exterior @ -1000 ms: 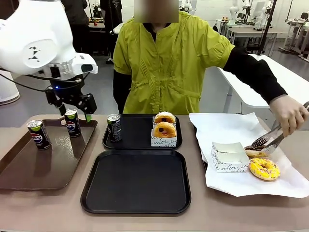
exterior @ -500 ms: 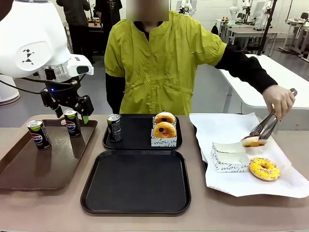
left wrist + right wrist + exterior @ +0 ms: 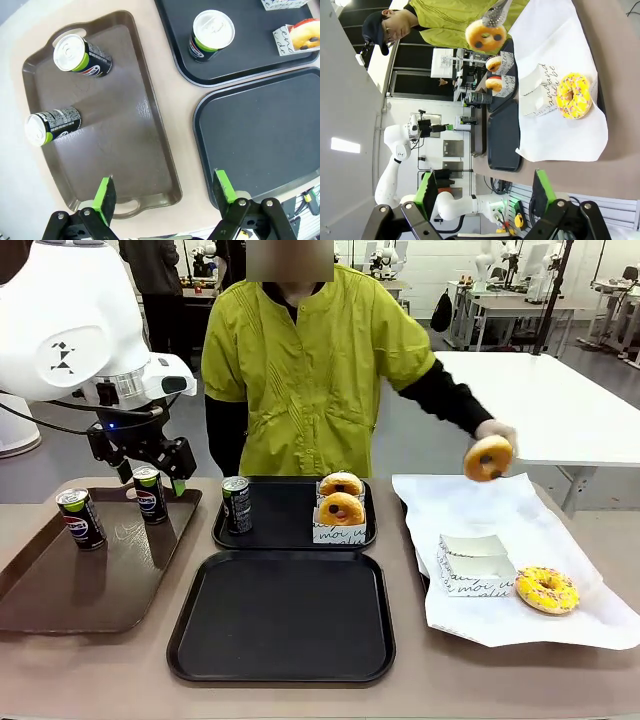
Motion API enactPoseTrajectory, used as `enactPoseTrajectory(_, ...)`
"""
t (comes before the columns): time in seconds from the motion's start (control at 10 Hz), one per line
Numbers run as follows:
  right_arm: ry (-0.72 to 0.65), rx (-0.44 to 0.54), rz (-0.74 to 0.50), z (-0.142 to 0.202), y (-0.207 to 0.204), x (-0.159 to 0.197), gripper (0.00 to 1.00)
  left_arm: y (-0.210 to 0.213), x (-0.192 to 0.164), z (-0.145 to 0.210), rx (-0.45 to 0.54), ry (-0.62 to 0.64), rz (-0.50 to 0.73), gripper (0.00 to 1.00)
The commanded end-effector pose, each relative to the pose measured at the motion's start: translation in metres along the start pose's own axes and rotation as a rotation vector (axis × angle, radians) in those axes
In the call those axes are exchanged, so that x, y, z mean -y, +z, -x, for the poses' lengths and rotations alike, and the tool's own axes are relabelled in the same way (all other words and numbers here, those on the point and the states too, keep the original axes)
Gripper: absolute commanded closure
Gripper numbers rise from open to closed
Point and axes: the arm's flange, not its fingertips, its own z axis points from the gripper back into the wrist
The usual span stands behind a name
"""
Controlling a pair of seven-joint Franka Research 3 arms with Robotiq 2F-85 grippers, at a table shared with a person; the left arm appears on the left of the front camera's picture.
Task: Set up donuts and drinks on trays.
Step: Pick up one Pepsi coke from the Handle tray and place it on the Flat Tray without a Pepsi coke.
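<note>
The left claw (image 3: 165,192) hangs over the brown tray (image 3: 125,150), its fingers wide apart and nothing between them. The right claw (image 3: 485,187) is also apart and empty.

Two drinks stand on the brown tray: the far can (image 3: 150,493), well ahead of the left claw and to its left, and the near can (image 3: 80,518) beside it. A third can (image 3: 236,504) stands on the far black tray (image 3: 285,515), next to two sleeved donuts (image 3: 341,508). The near black tray (image 3: 285,615) carries nothing. The person's hand (image 3: 497,430) holds one donut (image 3: 488,457) in the air over the white paper (image 3: 470,505).

I think the danger is in the descent. The cans are slim and tall, so a finger that lands on the rim, not beside it, can push the can over against its neighbour.

All the cans are upright, with the long axis vertical and the green band on top.
</note>
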Motion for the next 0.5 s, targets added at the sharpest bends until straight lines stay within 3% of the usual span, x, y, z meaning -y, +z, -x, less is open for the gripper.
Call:
enactPoseTrajectory(0.0,0.013,0.004,-0.011,0.0,0.0,-0.001,0.0,0.001,-0.03,-0.018,-0.016,0.024,0.033,0.0)
enactPoseTrajectory(0.2,0.013,0.004,-0.011,0.0,0.0,-0.001,0.0,0.004,-0.093,-0.006,0.029,0.099,0.075,0.0)
enactPoseTrajectory(0.4,0.013,0.004,-0.011,0.0,0.0,-0.001,0.0,0.002,-0.153,-0.014,0.003,0.166,0.126,0.0)
